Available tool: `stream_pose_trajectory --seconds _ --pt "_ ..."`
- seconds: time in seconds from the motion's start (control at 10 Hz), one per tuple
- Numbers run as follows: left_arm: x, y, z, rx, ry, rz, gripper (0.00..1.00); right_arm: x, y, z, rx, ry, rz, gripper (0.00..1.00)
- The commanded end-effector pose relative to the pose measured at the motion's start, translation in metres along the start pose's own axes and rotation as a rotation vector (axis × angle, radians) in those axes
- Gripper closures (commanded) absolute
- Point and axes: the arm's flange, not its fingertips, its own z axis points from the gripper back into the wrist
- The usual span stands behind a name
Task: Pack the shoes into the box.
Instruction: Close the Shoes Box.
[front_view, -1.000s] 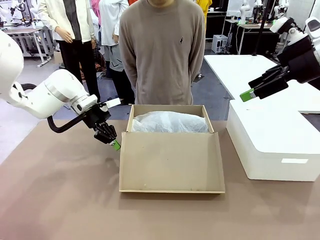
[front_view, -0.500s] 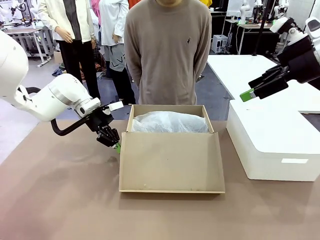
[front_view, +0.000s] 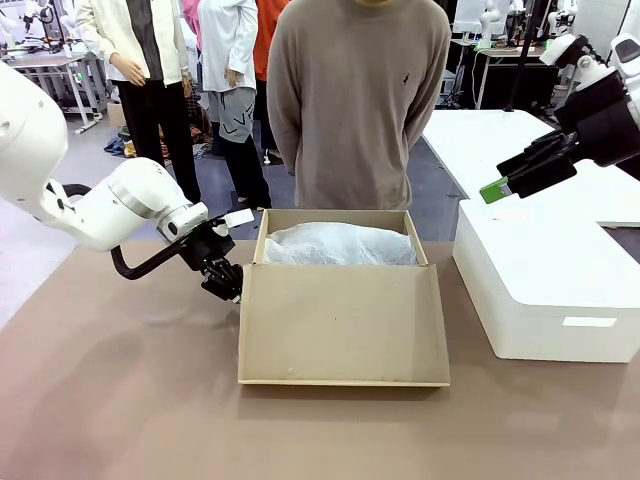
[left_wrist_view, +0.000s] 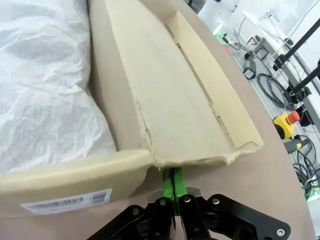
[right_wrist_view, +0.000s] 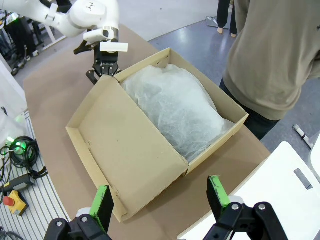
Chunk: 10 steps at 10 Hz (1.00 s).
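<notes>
1. Brown counter is shared with a person in a tan sweater standing at the far side; other people are seen standing farther back.
2. Tan cardboard box is set at the middle of the counter, its hinged lid lying open toward the robot's side, flat interior facing up.
3. Crinkled white tissue paper is heaped in the box's far compartment; the shoes are hidden or not made out beneath it.
4. A larger white box is placed just right of the cardboard box, apart from it.
5. Left end effector is held low at the box's left side, by the corner where lid meets base. In the left wrist view its green fingers are pressed together, tips touching the torn cardboard edge at that corner; nothing is seen pinched between them.
6. A barcode label is seen on the box's outer wall near that corner.
7. Right end effector is held high above the white box, fingers spread wide and empty; in the right wrist view its green pads frame the open box from above.
</notes>
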Motion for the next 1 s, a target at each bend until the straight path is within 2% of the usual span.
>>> stream_pose_trajectory --seconds 0.0,0.7,0.9 --pt "0.002 -0.003 -0.005 -0.024 -0.038 -0.036 1.0 0.0 -0.001 0.0 0.0 -0.004 -0.001 0.0" --pt "0.011 -0.012 -0.018 -0.135 -0.133 -0.065 1.0 0.0 -0.001 0.0 0.0 -0.004 -0.001 0.0" --pt "0.011 -0.012 -0.019 -0.175 -0.195 -0.069 1.0 0.0 -0.001 0.0 0.0 -0.004 -0.001 0.0"
